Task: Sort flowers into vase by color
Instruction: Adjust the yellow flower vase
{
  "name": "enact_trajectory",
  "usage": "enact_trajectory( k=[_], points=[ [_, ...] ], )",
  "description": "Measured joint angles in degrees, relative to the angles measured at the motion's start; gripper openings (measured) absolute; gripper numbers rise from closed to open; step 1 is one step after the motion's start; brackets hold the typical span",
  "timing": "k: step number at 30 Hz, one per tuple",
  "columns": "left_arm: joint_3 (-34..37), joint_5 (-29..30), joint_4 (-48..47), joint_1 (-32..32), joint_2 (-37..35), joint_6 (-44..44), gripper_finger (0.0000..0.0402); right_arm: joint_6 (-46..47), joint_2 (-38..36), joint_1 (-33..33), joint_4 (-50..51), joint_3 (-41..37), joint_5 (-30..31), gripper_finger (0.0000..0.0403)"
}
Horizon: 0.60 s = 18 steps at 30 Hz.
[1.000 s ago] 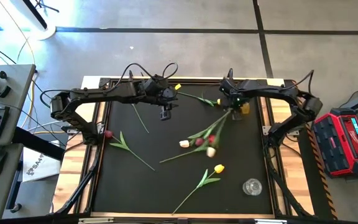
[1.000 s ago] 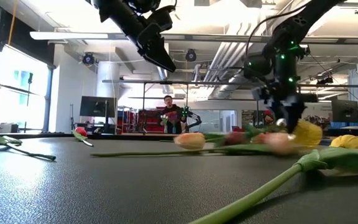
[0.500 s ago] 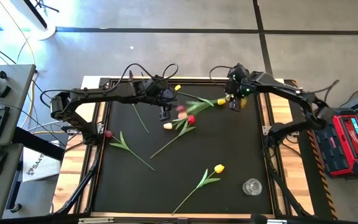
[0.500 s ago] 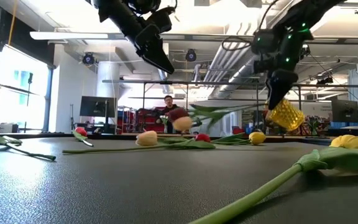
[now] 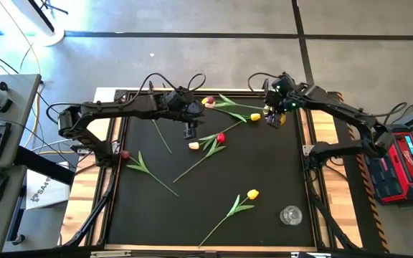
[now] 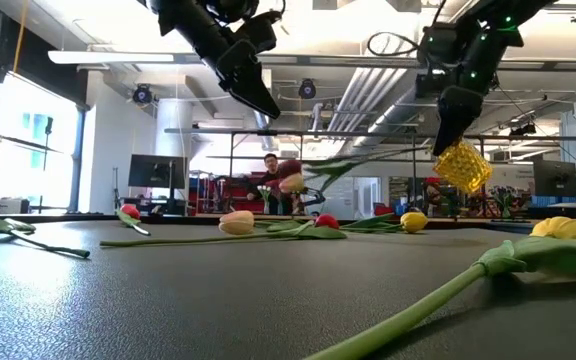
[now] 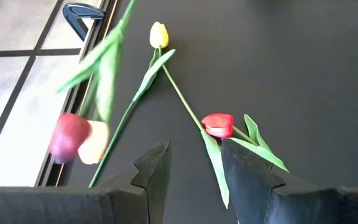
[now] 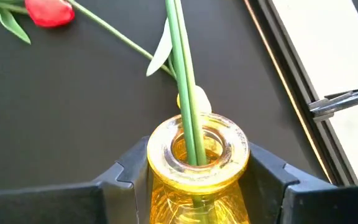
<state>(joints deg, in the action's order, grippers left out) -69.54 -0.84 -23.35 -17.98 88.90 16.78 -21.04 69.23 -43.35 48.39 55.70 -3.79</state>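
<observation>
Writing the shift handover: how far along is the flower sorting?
Barely started. The right gripper holds the yellow glass vase tipped in the air with two green stems in it. The left gripper hangs open and empty. Loose tulips remain on the black mat, and the clear glass vase is empty.

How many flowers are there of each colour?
Red flowers: 3
Dark red flower: 1
Yellow flowers: 2
Cream flowers: 2
Total: 8 flowers, two of them standing in the yellow vase.
</observation>
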Motion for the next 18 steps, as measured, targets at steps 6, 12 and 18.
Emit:
enact_trajectory(
  k=[6, 12, 18],
  points=[
    [0.00, 0.00, 0.00, 0.00, 0.00, 0.28, 0.0133, 3.81, -2.48, 0.00, -2.18, -0.07, -2.57, 0.0163],
    [0.01, 0.01, 0.42, 0.00, 0.00, -0.90, 0.0133, 7.39, -6.81, 0.00, -8.83, -1.68, -3.57, 0.0163],
    [0.04, -2.67, 10.52, -0.02, 0.02, -9.74, 0.0133, 12.26, -12.40, 0.00, -17.18, -5.85, -4.63, 0.0163]
  ],
)
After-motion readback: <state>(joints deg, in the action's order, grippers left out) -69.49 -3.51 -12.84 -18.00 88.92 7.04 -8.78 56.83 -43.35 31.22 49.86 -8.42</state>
